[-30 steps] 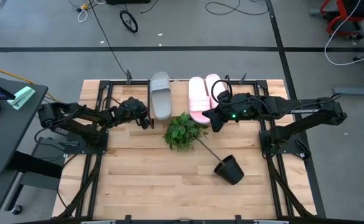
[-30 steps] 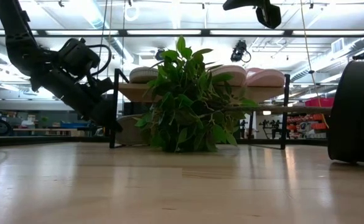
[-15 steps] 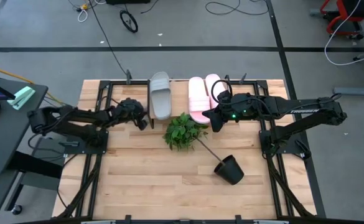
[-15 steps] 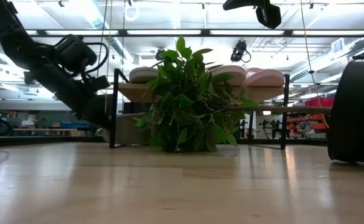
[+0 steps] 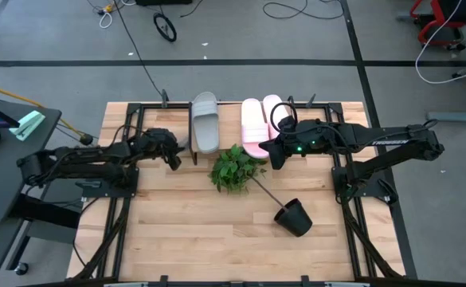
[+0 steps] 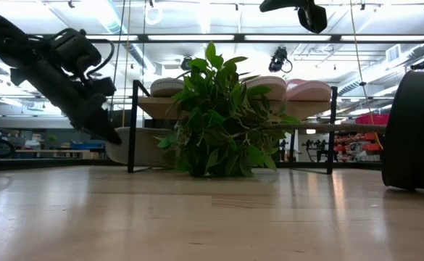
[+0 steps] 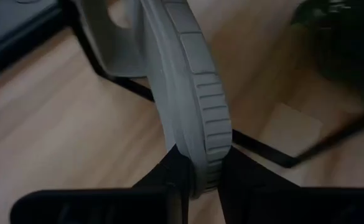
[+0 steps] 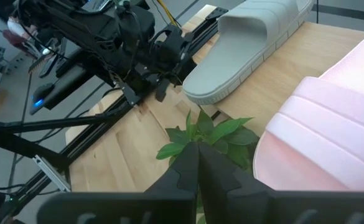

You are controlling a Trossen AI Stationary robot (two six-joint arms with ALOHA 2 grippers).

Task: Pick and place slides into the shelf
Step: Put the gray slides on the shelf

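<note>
Presently the left tool (image 5: 171, 151) sits at the left end of the shelf (image 5: 231, 121), down at worktop (image 5: 201, 231) level, with its fingers (image 7: 177, 169) clamped on the ribbed sole edge of a grey slide (image 7: 188, 99). In the low view that slide (image 6: 135, 145) lies under the plank at the rack's left post, partly hidden by the plant (image 6: 215, 116). Three other slides rest on top of the plank: a second grey slide (image 5: 205, 121) toward the left and a pink pair (image 5: 260, 123) toward the right, side by side and touching. The right tool (image 5: 272, 153) hovers at the front edge of the shelf just beside the pink pair, over the plant; its fingers (image 8: 197, 171) appear pressed together with nothing between them. A black pot (image 5: 294, 217) lies tipped on the worktop, well apart from the shelf. By my judgement the slides are light, moulded foam: springy rather than stiff, not fragile, and likely to flex or pivot if pinched at one thin spot. The ribbed sole edge gives fair friction, but a hold at the heel end leaves the toe free to swing against the black rods. A hold across the strap, or at the sole's mid-length, would probably carry it more level.
</note>
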